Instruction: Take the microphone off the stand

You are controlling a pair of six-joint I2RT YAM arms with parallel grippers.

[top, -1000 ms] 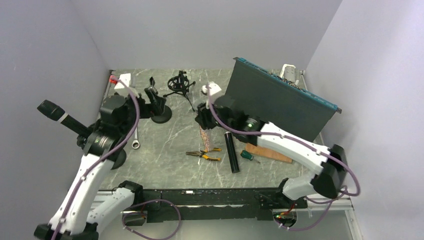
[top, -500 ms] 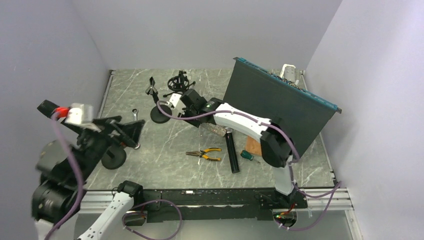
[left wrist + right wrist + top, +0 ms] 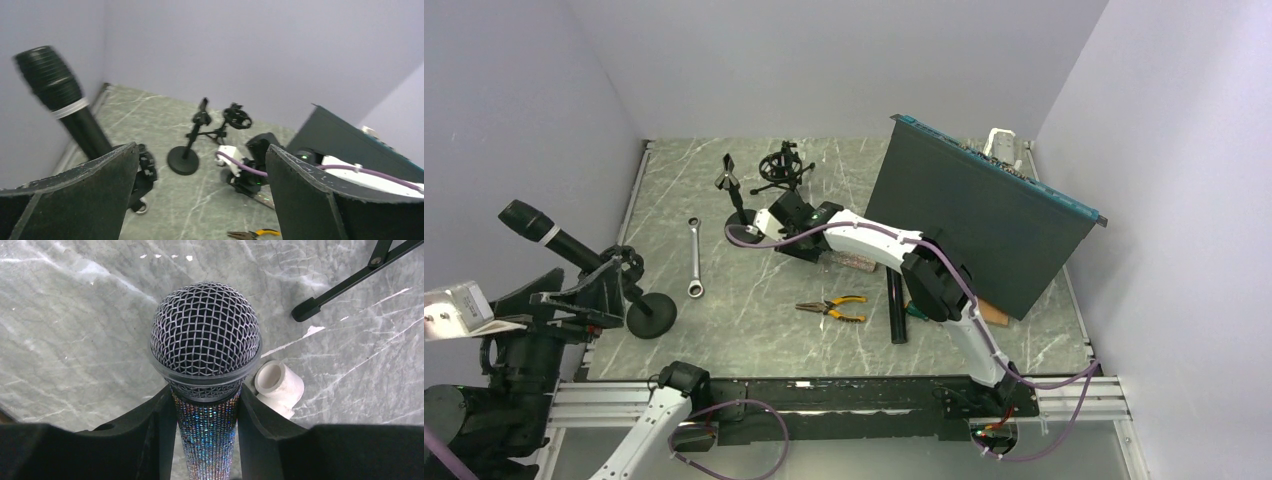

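Note:
A black microphone (image 3: 532,226) sits tilted in the clip of a round-based stand (image 3: 651,316) at the near left. It also shows in the left wrist view (image 3: 55,85), just left of my left finger. My left gripper (image 3: 592,287) (image 3: 200,150) is open wide and empty, beside the stand's clip (image 3: 145,167). My right gripper (image 3: 784,222) (image 3: 206,400) is shut on a sparkly microphone (image 3: 206,345) with a mesh head, low over the table.
An empty clip stand (image 3: 744,232) and a shock-mount tripod (image 3: 784,168) stand at the back. A wrench (image 3: 694,258), pliers (image 3: 834,308), a black tube (image 3: 892,312) and a screwdriver (image 3: 919,312) lie mid-table. A large dark panel (image 3: 984,215) leans right. A white pipe elbow (image 3: 277,385) lies by the sparkly microphone.
My left arm has pulled back from the table's middle to the near left, beside the black microphone's stand. My right arm has reached down near the empty stand. The black microphone stays in its clip.

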